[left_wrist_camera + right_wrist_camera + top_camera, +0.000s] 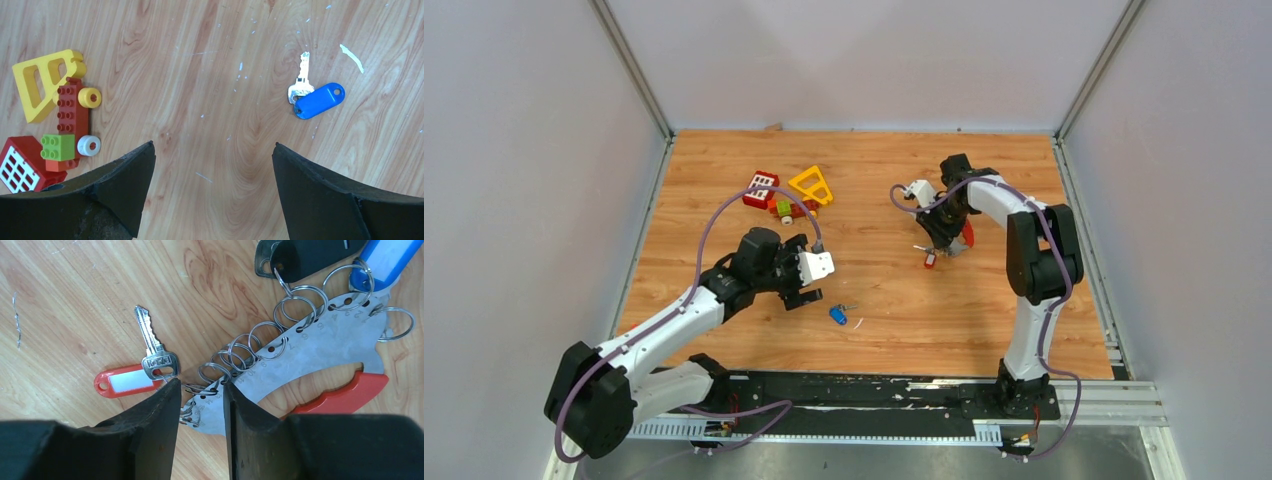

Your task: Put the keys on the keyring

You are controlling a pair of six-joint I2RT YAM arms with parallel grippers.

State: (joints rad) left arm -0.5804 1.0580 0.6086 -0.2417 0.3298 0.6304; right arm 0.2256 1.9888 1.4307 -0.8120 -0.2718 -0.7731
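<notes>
The blue-tagged key (318,100) lies flat on the wooden table, ahead and to the right of my open, empty left gripper (213,145). In the top view the key (837,315) lies just right of that gripper (809,295). The keyring (320,342) is a curved metal plate with a red handle and several split rings; black-tagged and blue-tagged keys hang at its far end. My right gripper (201,382) has its jaws narrowly apart around the plate's near tip and a ring. The red-tagged key (125,381) lies beside my left finger, against the rings. In the top view, the keyring (965,235) lies under the right gripper (944,243).
Toy blocks lie at the back left: a yellow triangular frame (812,184), a red square block (760,189) and small red, green and yellow pieces (67,120). Walls enclose the table on three sides.
</notes>
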